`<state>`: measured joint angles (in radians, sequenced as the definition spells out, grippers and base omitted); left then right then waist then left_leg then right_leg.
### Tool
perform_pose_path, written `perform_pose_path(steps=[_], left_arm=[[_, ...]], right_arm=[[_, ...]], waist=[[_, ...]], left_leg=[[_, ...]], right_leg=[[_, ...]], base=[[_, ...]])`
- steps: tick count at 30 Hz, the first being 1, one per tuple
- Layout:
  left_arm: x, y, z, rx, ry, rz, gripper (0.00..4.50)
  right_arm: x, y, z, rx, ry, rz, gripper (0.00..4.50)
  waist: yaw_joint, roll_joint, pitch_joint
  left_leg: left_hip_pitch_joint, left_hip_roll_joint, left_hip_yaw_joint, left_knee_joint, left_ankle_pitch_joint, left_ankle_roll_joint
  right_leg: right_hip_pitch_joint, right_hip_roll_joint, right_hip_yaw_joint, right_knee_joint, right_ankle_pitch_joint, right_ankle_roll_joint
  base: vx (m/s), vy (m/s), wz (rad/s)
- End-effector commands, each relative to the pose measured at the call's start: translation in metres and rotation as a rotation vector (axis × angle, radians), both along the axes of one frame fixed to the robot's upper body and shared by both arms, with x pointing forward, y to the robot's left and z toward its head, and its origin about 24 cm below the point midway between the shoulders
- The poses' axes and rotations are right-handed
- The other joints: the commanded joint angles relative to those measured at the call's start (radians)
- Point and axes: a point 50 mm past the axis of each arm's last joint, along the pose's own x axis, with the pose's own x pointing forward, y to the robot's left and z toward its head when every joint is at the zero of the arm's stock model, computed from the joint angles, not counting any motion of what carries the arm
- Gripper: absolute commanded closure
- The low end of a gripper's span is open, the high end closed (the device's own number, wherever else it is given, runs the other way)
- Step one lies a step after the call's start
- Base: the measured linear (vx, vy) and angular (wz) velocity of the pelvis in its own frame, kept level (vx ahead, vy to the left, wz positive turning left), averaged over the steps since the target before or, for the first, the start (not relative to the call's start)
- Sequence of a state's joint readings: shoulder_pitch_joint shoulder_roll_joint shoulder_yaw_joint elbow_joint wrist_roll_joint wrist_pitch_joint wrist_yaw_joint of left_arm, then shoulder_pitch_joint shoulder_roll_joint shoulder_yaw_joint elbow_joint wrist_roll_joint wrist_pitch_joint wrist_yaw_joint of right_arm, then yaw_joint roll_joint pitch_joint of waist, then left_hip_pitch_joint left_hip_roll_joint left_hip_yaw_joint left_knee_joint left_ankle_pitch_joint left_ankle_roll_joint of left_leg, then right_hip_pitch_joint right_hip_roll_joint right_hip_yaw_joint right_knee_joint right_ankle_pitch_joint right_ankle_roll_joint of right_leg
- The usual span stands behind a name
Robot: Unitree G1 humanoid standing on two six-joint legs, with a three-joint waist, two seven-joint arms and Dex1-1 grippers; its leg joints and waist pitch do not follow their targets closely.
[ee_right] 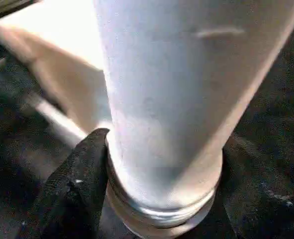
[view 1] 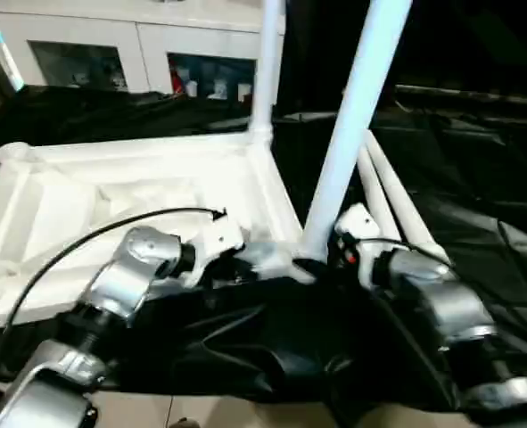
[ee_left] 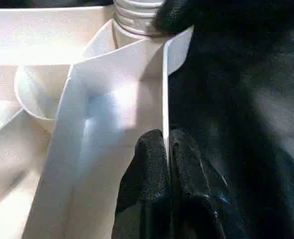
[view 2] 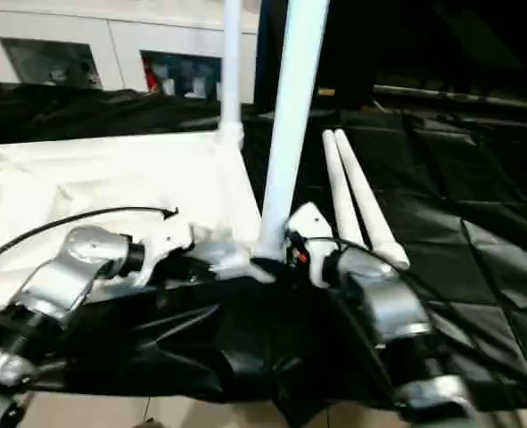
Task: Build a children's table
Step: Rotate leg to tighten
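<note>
The white table top [view 1: 111,192] lies upside down on a black cloth, its ribbed underside facing up. One white leg [view 1: 265,71] stands upright in the far right corner socket. A second leg [view 1: 352,116] leans at the near right corner, with my right gripper [ee_right: 159,174] shut on it just above its threaded end [ee_right: 161,214]. My left gripper [ee_left: 166,137] is shut on the thin rim [ee_left: 164,89] of the top, close to that corner socket [ee_left: 42,94]. Two more legs [view 1: 397,201] lie side by side on the cloth to the right.
A white cabinet with glass doors [view 1: 138,53] stands behind the table top. The black cloth [view 1: 477,223] covers the work surface and hangs over its near edge. A black cable [view 1: 94,236] arcs above my left forearm.
</note>
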<state>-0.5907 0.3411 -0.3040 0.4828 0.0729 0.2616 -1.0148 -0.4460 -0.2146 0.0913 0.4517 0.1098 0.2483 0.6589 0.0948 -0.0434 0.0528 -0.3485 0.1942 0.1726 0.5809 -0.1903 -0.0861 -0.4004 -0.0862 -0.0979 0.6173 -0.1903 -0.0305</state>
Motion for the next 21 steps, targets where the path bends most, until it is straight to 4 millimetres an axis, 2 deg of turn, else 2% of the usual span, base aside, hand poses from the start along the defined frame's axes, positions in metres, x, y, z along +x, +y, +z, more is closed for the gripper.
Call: perform_pose_path(steps=[1, 2, 3, 5, 6, 7, 8, 9, 10, 11, 13, 16, 21], left_arm=[[0.009, -0.013, -0.004, -0.007, -0.011, 0.116, 4.50], [0.010, -0.017, -0.005, -0.011, -0.008, 0.126, 4.50], [0.012, -0.026, -0.006, -0.012, -0.015, 0.150, 4.50], [0.014, -0.037, -0.007, -0.012, -0.021, 0.166, 4.50], [0.014, -0.042, -0.007, -0.013, -0.023, 0.168, 4.50], [0.015, -0.051, -0.007, -0.014, -0.026, 0.173, 4.50], [0.015, -0.051, -0.007, -0.014, -0.026, 0.173, 4.50], [0.017, -0.064, -0.006, 0.004, -0.050, 0.173, 4.50], [0.018, -0.069, -0.006, 0.007, -0.062, 0.173, 4.50], [0.018, -0.069, -0.006, 0.007, -0.062, 0.173, 4.50], [0.020, -0.070, -0.004, -0.006, -0.068, 0.172, 4.50], [0.020, -0.065, -0.003, -0.013, -0.066, 0.159, 4.50], [0.019, -0.049, -0.001, -0.065, -0.038, 0.140, 4.50]], right_arm=[[0.007, -0.001, -0.018, -0.001, 0.080, -0.247, 1.75], [0.008, 0.003, -0.020, 0.009, 0.090, -0.272, 1.75], [0.011, 0.012, -0.021, 0.030, 0.107, -0.325, 1.75], [0.014, 0.023, -0.022, 0.051, 0.121, -0.370, 1.75], [0.016, 0.029, -0.021, 0.059, 0.124, -0.385, 1.75], [0.019, 0.038, -0.020, 0.066, 0.125, -0.412, 1.75], [0.019, 0.038, -0.020, 0.066, 0.125, -0.412, 1.75], [0.023, 0.053, -0.017, 0.066, 0.112, -0.406, 1.75], [0.024, 0.059, -0.016, 0.067, 0.105, -0.400, 1.75], [0.024, 0.059, -0.016, 0.067, 0.105, -0.400, 1.75], [0.026, 0.063, -0.012, 0.098, 0.100, -0.375, 1.05], [0.028, 0.059, -0.010, 0.072, 0.071, -0.366, 0.92], [0.030, 0.041, -0.004, 0.024, 0.005, -0.248, 0.92]], waist=[[-0.002, 0.003, -0.060], [-0.004, 0.000, -0.059], [-0.005, 0.005, -0.060], [-0.007, 0.004, -0.059], [-0.006, 0.009, -0.059], [-0.007, 0.007, -0.060], [-0.006, 0.007, -0.061], [-0.006, 0.010, -0.062], [-0.008, 0.005, -0.060], [-0.006, 0.006, -0.062], [-0.003, 0.004, -0.062], [-0.003, 0.004, -0.063], [-0.003, 0.001, -0.063]], left_leg=[[0.003, 0.037, -0.009, -0.069, -0.166, 0.001], [0.002, 0.037, -0.010, -0.070, -0.171, -0.007], [0.002, 0.037, -0.011, -0.070, -0.185, -0.010], [0.003, 0.037, -0.012, -0.072, -0.204, -0.013], [0.005, 0.037, -0.012, -0.071, -0.217, -0.015], [0.004, 0.034, -0.012, -0.072, -0.221, -0.018], [0.004, 0.035, -0.012, -0.072, -0.221, -0.018], [0.003, 0.036, -0.013, -0.072, -0.217, -0.015], [0.004, 0.033, -0.012, -0.071, -0.222, -0.016], [0.005, 0.033, -0.011, -0.070, -0.225, -0.014], [0.000, 0.033, -0.011, -0.070, -0.208, 0.000], [-0.002, 0.035, -0.011, -0.071, -0.191, 0.010], [-0.004, 0.034, -0.010, -0.069, -0.197, 0.023]], right_leg=[[0.052, -0.073, 0.060, -0.083, -0.278, -0.162], [0.054, -0.072, 0.059, -0.086, -0.293, -0.153], [0.050, -0.074, 0.061, -0.086, -0.302, -0.149], [0.050, -0.072, 0.061, -0.089, -0.306, -0.140], [0.047, -0.073, 0.061, -0.092, -0.309, -0.138], [0.048, -0.072, 0.061, -0.092, -0.310, -0.134], [0.049, -0.073, 0.061, -0.092, -0.307, -0.132], [0.049, -0.073, 0.061, -0.090, -0.289, -0.134], [0.049, -0.070, 0.060, -0.093, -0.296, -0.128], [0.047, -0.071, 0.060, -0.093, -0.300, -0.129], [0.051, -0.072, 0.061, -0.090, -0.271, -0.131], [0.053, -0.072, 0.060, -0.085, -0.229, -0.142], [0.056, -0.072, 0.059, -0.088, -0.257, -0.141]], base=[[0.000, 0.000, 0.00], [0.000, 0.000, 0.00], [0.000, 0.000, 0.00], [0.000, 0.000, 0.00], [0.000, 0.000, 0.00], [0.000, 0.000, 0.00], [0.000, 0.000, 0.00], [0.000, 0.000, 0.00], [0.000, 0.000, 0.00], [0.000, 0.000, 0.00], [0.000, 0.000, 0.00], [0.000, 0.000, 0.00], [0.000, 0.000, 0.00]])
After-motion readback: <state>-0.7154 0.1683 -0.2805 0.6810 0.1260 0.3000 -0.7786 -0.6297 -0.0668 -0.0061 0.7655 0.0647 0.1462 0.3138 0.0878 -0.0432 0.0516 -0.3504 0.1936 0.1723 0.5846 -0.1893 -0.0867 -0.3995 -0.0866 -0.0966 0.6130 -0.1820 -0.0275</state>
